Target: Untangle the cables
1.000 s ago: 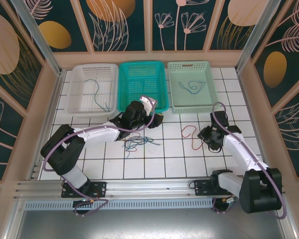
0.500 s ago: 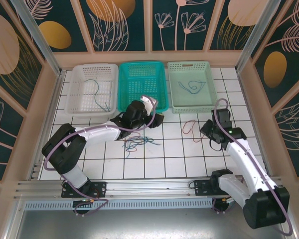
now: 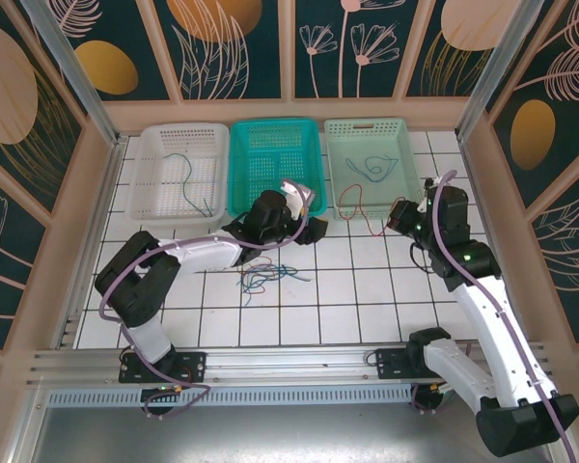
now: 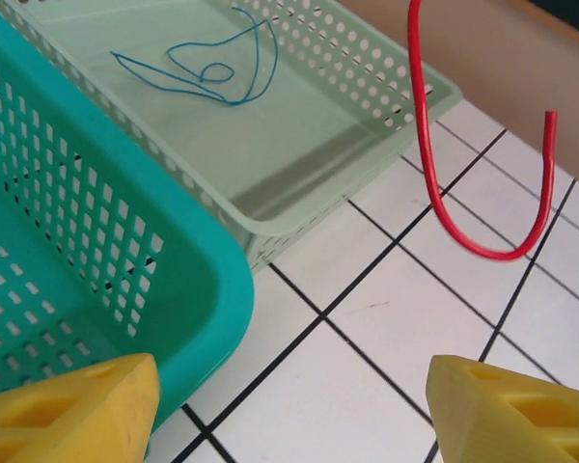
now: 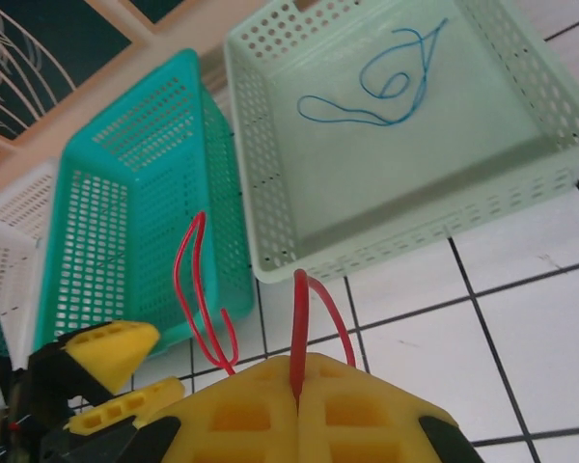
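Seen from above, the right tool (image 3: 402, 214) sits at centre right, beside the pale green basket (image 3: 410, 164). The right wrist view makes the grip plain: its yellow jaws are pressed fully together on the red cable (image 5: 298, 328), a thin glossy strand that rises from the pinch and loops in front of the teal basket (image 5: 125, 193).

The left wrist view shows the left tool (image 4: 289, 415) spread wide and holding nothing over the tiled surface (image 4: 367, 328), with the red cable hanging as a smooth U at upper right.

The overhead view adds the tangle of cables (image 3: 265, 277), thin blue and green strands lying on the tiles at centre. A blue cable (image 3: 372, 170) lies looped in the pale green basket.
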Robot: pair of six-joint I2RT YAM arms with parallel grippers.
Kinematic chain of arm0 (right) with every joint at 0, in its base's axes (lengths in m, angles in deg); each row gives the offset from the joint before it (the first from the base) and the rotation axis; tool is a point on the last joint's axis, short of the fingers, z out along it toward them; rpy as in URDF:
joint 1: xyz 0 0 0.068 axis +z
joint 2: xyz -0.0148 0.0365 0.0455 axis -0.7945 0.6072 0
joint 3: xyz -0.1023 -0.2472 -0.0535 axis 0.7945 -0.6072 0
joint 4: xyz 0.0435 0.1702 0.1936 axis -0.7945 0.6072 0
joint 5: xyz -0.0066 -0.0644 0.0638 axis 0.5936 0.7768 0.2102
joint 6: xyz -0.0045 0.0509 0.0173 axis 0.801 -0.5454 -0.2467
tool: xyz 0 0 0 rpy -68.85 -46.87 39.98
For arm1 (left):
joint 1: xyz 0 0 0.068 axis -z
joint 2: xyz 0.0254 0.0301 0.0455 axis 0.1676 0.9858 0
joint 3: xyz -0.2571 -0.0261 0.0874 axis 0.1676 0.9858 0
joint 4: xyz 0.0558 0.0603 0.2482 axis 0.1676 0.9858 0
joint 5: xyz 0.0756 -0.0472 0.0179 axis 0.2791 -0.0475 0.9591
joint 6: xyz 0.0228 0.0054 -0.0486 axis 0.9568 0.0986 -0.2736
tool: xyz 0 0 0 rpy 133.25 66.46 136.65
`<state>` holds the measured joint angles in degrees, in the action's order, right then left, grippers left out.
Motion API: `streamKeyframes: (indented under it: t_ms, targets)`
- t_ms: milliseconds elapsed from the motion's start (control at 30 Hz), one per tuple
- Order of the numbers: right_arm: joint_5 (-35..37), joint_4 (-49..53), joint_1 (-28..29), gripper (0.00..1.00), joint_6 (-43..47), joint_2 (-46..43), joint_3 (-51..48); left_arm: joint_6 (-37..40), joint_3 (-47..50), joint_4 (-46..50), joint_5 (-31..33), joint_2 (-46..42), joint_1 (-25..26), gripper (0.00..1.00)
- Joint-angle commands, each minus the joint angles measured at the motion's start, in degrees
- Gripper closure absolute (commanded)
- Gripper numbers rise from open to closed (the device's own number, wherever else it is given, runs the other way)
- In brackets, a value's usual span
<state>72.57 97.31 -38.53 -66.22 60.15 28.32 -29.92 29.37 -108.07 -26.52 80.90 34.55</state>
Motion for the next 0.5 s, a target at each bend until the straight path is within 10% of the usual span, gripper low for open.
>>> streamKeyframes:
  t_ms: [0,467]
  targets:
    - [-2.64,-4.36,0.53,1.0,1.24,-0.61,1.22,-8.18,-0.14,-10.88,-3.82,0.22,0.11,0.25]
    - [-8.17,-12.85,0.65,1.0,-1.28,-1.46,0.81,-25.83,0.57,-29.79,-9.23,4.54,0.11,0.29]
